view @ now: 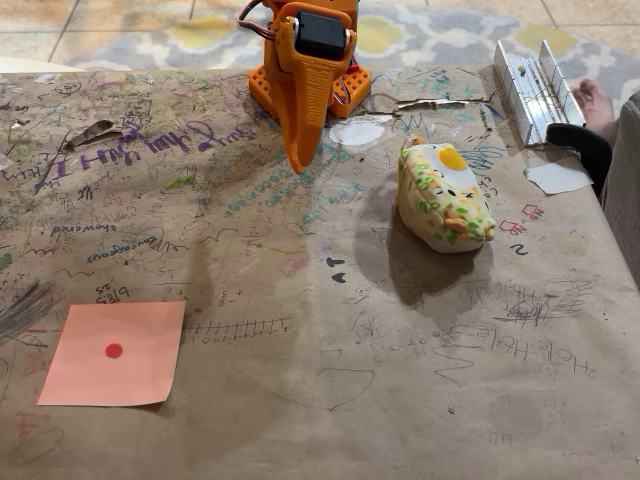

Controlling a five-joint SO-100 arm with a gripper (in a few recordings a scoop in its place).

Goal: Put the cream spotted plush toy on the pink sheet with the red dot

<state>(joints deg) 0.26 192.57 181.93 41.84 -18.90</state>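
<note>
The cream spotted plush toy point(444, 197) lies on the brown paper-covered table at the right of the fixed view, with green and orange spots and a yellow yolk patch on its far end. The pink sheet with the red dot point(115, 352) lies flat near the front left corner. My orange gripper point(299, 160) hangs folded down at the back centre, its tip pointing at the table, left of the plush and well apart from it. Its fingers look pressed together with nothing between them.
The table point(320, 400) is covered in scribbled brown paper. A metal clamp bracket point(535, 85) and a black clamp handle point(582, 145) sit at the back right. White paper scraps point(556, 178) lie near them. A person's foot point(596, 103) shows beyond the right edge.
</note>
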